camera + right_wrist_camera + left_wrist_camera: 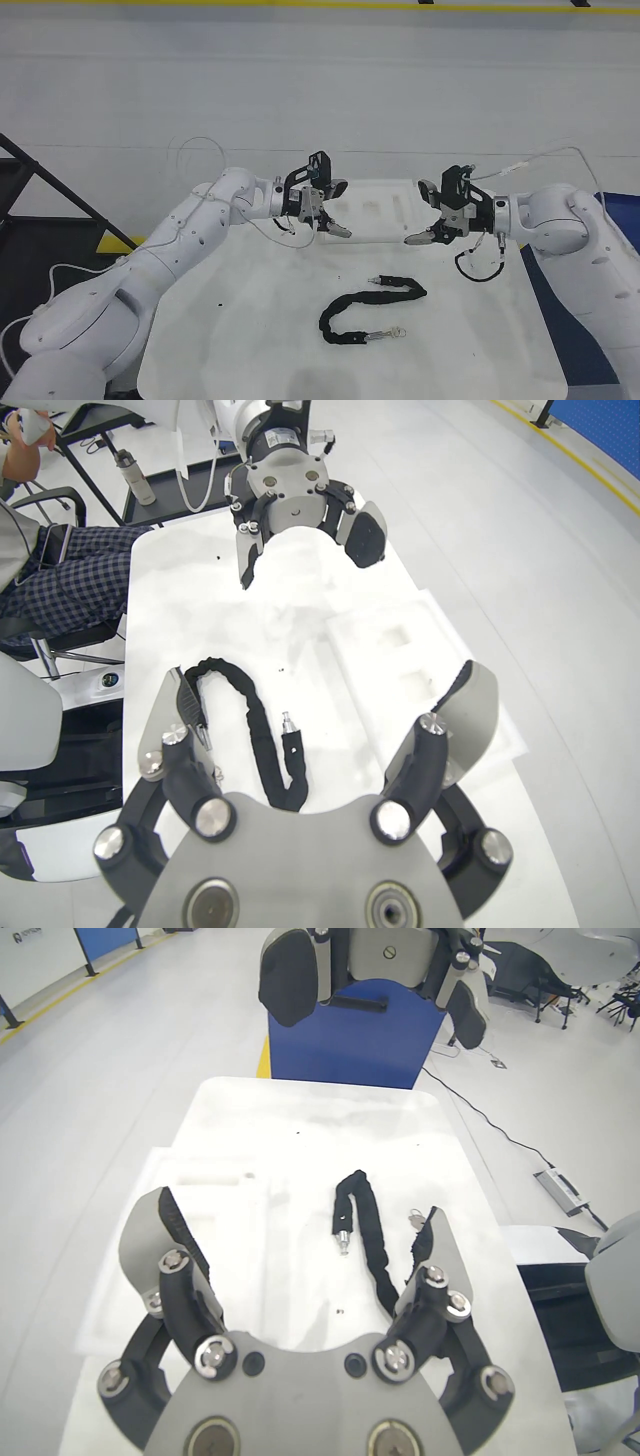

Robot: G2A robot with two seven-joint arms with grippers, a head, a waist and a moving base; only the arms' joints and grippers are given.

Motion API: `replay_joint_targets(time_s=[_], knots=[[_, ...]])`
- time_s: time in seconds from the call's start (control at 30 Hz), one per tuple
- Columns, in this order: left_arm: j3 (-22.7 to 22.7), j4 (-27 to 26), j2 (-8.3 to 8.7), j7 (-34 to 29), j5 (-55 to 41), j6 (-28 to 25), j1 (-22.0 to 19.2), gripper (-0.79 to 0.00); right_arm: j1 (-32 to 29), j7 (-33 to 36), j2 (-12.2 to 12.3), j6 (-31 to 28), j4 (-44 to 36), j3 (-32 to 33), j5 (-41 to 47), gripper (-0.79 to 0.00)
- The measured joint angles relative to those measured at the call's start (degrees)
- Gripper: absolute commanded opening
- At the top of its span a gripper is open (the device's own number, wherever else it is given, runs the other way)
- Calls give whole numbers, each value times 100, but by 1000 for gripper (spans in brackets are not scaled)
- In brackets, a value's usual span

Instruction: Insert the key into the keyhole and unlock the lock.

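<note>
A black fabric-covered chain lock (372, 303) lies curled on the white table (230, 340), nearer the front than both grippers. Its bare metal pin end (376, 281) points toward the left. A small silver key bunch (393, 332) lies at its other end. My left gripper (338, 208) hovers open above the table's back left, with nothing between its fingers. My right gripper (421, 214) faces it from the right, also open. The left wrist view has the chain (371, 1233), the pin (342, 1244) and the keys (415, 1220) beyond my left gripper (300, 1233). Below my right gripper (325, 695) lie the chain (260, 720) and pin (289, 723).
A white foam tray (385, 212) with shallow recesses rests at the table's back edge, under and between the two grippers. A blue cabinet (350, 1048) stands past the table's right end. Bare table lies left of the chain.
</note>
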Motion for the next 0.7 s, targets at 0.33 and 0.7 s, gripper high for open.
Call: replay_joint_targets(time_s=[0.33,0.7], knots=[[256,-278,512,-57,-967,0,-763,0,1072,204,-8,0,518,-564,366,0],[461,-457,716,-210,-1370,0,-1020,0,1235,101,0,0,657,-736,403,0]])
